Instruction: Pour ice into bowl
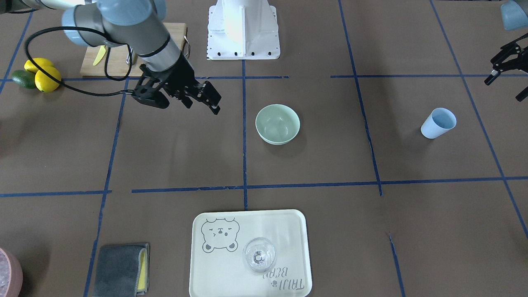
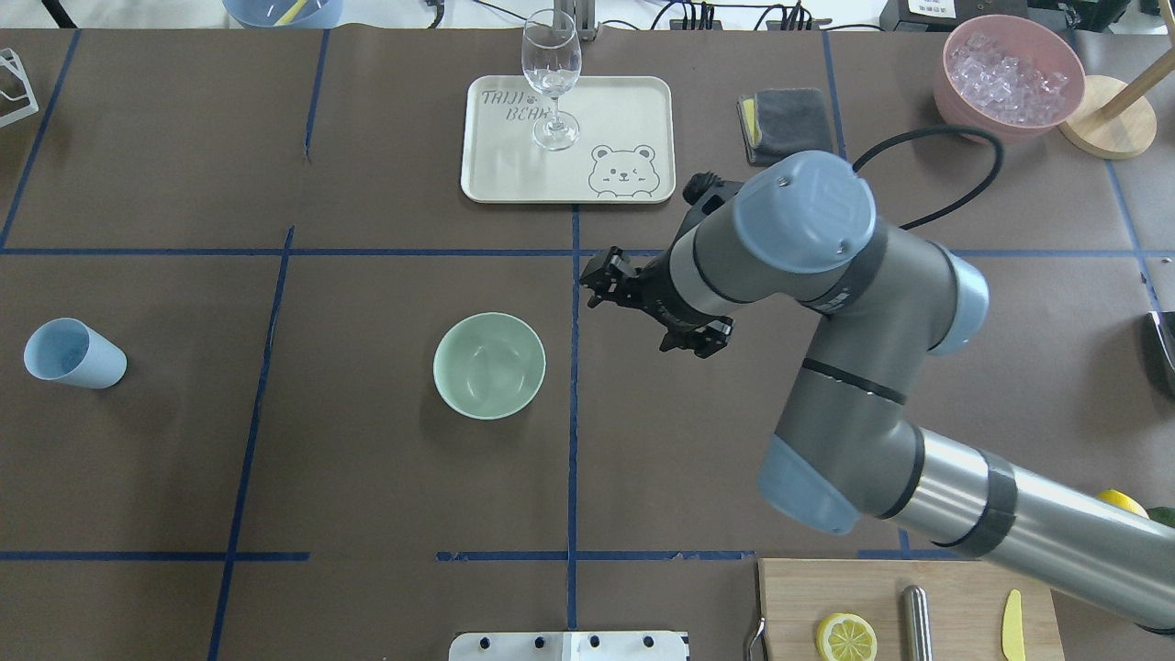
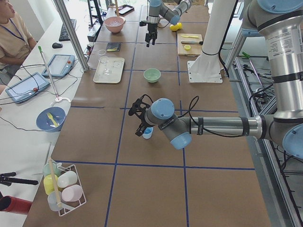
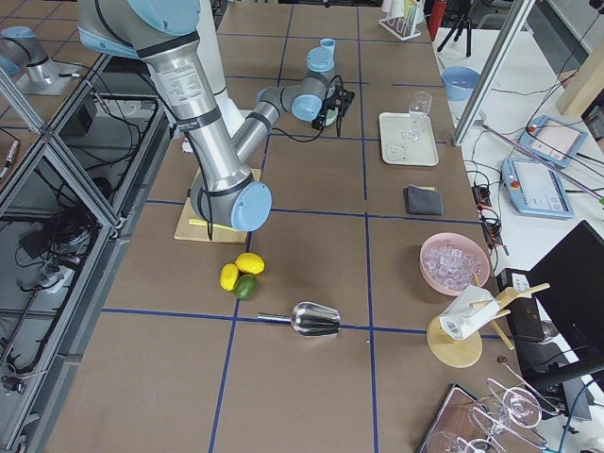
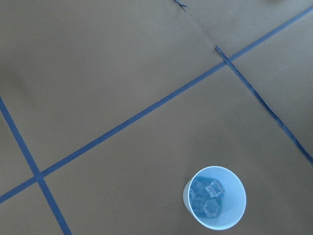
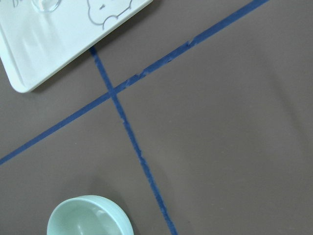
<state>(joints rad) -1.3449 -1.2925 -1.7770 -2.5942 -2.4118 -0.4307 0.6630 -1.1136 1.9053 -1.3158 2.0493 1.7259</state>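
We see the ice [image 5: 206, 197] as a few clear cubes at the bottom of the blue cup [image 5: 215, 198]. The cup stands upright on the worktop [image 1: 165, 165], long axis vertical and mouth up, well apart from the bowl [image 1: 277, 123]. The left gripper [image 1: 504, 84] hangs over the cup on a low, level forearm, jaws spread and empty. The right gripper [image 1: 203, 103] slants down beside the bowl, jaws apart, holding nothing.

tray [image 2: 624, 101] carried upright wine glass [image 2: 551, 69] | grey cloth [image 2: 789, 124] lay just beside tray | pink container [image 2: 955, 106] stood near cloth | lemon slice [image 2: 845, 637] sat on cutting board [image 2: 826, 578]
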